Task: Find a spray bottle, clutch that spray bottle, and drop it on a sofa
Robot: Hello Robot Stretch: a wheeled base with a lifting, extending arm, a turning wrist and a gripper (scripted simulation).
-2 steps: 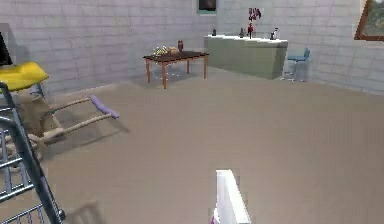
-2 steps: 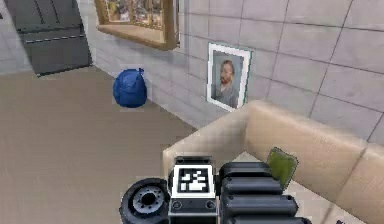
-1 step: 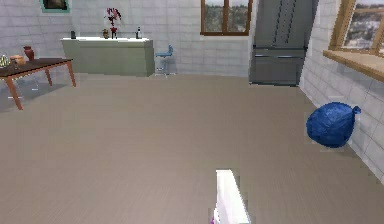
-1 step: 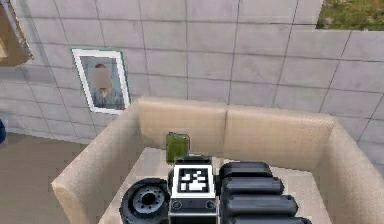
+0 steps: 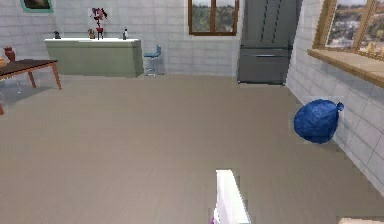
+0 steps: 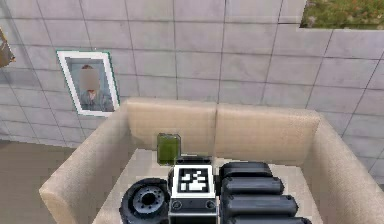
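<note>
A beige sofa (image 6: 215, 130) stands against the tiled wall in the arm side view, directly out from the arm. The gripper (image 6: 165, 165) reaches over its seat, next to a white marker square (image 6: 192, 182). A small green translucent thing (image 6: 168, 148) sits at the gripper's far end, in front of the sofa's backrest. Its shape is too vague to call a spray bottle. I cannot tell whether the gripper holds it or whether it rests on the seat.
A framed picture (image 6: 88, 82) hangs on the wall left of the sofa. The forward view has open brown floor, a blue sack (image 5: 318, 120) by the right wall, a grey fridge (image 5: 268, 40), a pale counter (image 5: 95, 55), a dark table (image 5: 25, 68), and a white thing (image 5: 232, 200) at the bottom.
</note>
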